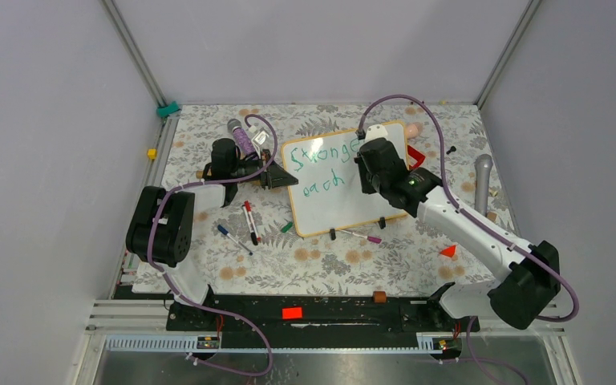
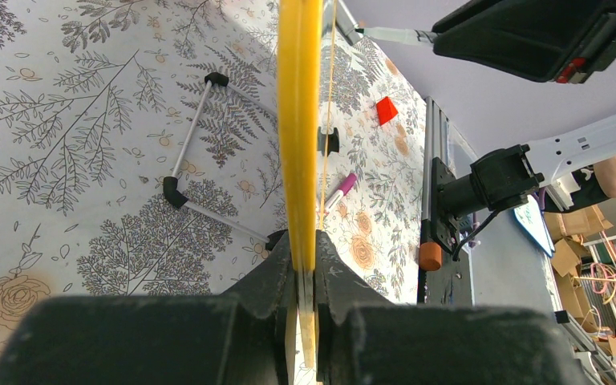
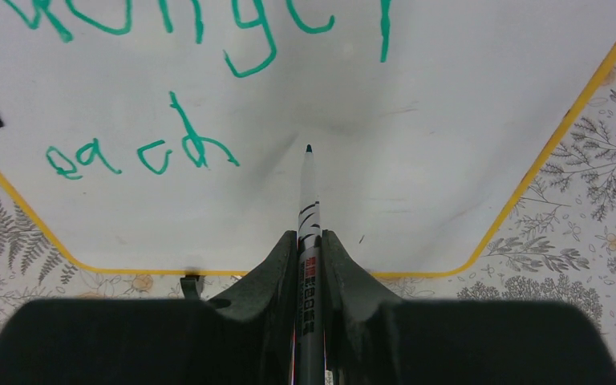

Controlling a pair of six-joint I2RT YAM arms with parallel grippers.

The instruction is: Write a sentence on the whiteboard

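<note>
The whiteboard (image 1: 345, 210) stands tilted on the flowered table, with its yellow frame edge (image 2: 299, 120) seen end-on in the left wrist view. The sentence (image 1: 322, 152) in green reads "Stronger" on top and "each" (image 3: 140, 152) below. My left gripper (image 1: 277, 178) is shut on the board's left edge, both fingers (image 2: 277, 273) pressed against the frame. My right gripper (image 1: 369, 184) hovers over the board's right half, shut on a marker (image 3: 309, 200). The marker's tip points at bare board right of "each"; whether it touches is unclear.
Left of the board lie a red-capped marker (image 1: 249, 220), a blue one (image 1: 229, 235) and a green cap (image 1: 287, 227). A pink marker (image 1: 366, 237) sits by the board's front feet. A red wedge (image 1: 447, 251), a grey microphone (image 1: 482, 181) and a purple object (image 1: 241, 136) are nearby.
</note>
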